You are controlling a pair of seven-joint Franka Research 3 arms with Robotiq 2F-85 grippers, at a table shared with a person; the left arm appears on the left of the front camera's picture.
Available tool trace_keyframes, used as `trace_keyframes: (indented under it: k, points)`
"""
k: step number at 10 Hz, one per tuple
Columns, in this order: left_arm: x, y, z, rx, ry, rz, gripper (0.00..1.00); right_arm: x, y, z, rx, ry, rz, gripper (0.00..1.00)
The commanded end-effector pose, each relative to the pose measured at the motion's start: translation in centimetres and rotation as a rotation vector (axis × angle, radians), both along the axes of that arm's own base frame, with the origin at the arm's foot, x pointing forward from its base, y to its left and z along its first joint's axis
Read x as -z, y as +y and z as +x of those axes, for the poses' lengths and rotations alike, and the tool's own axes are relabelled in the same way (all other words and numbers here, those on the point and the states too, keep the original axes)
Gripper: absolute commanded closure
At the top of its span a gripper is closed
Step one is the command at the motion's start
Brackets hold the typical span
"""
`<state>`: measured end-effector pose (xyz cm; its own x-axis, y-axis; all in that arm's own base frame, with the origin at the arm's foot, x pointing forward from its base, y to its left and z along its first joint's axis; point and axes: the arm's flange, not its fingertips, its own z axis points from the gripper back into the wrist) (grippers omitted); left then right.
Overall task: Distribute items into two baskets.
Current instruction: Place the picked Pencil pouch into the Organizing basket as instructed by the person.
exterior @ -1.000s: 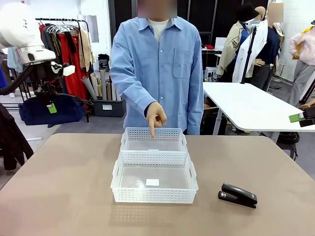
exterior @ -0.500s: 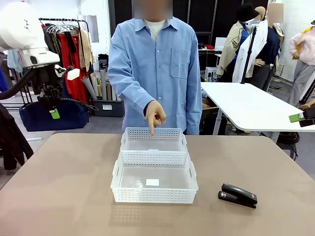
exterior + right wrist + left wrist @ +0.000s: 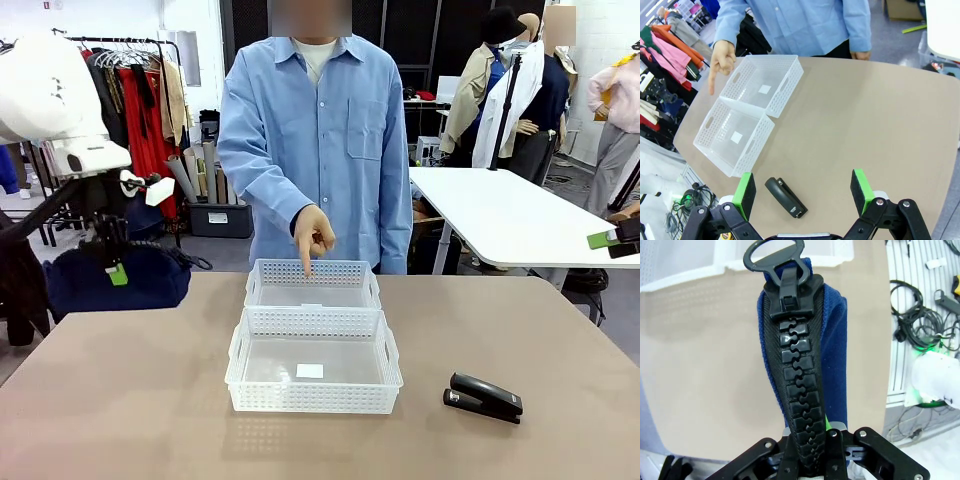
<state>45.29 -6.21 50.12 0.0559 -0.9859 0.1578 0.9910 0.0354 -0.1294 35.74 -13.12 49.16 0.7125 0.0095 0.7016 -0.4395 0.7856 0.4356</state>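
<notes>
Navy pouch [image 3: 834, 355] in left hand [image 3: 811, 439]

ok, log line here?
left pincer shut on pouch, aloft | right pincer open above stapler | hand pointing into far basket | near basket empty

This looks like a robotics lab set up inside a garment workroom or studio. A white robot arm [image 3: 45, 95] stands at a tan desk [image 3: 120, 380]. Behind it, a clothes rack [image 3: 125, 45] carries hanging garments [image 3: 150, 140], and rolls of material [image 3: 200, 170] stand beside a dark bin [image 3: 225, 218]. A white worktable [image 3: 510, 215] sits off to one side. Loose cables [image 3: 925, 327] lie on the floor [image 3: 900, 360].
</notes>
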Motion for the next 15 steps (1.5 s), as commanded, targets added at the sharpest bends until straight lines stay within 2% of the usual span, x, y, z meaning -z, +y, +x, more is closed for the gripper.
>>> trace_keyframes:
  k: [1,4,9,15]
  points:
    - [0.4,-1.2,-2.1,0.025,-0.017,-0.032,1.00,0.1,0.0,0.2,-0.003,-0.025,0.028,0.00]
    - [1.0,-3.5,-3.9,0.052,-0.033,-0.038,1.00,0.1,0.0,0.2,-0.003,-0.025,0.028,0.00]
    - [1.6,-7.8,-2.8,0.007,-0.028,-0.041,1.00,0.1,0.0,0.2,-0.003,-0.025,0.028,0.00]
    - [2.8,-15.1,-4.4,0.104,-0.013,-0.006,1.00,0.1,0.0,0.2,-0.003,-0.025,0.028,0.00]
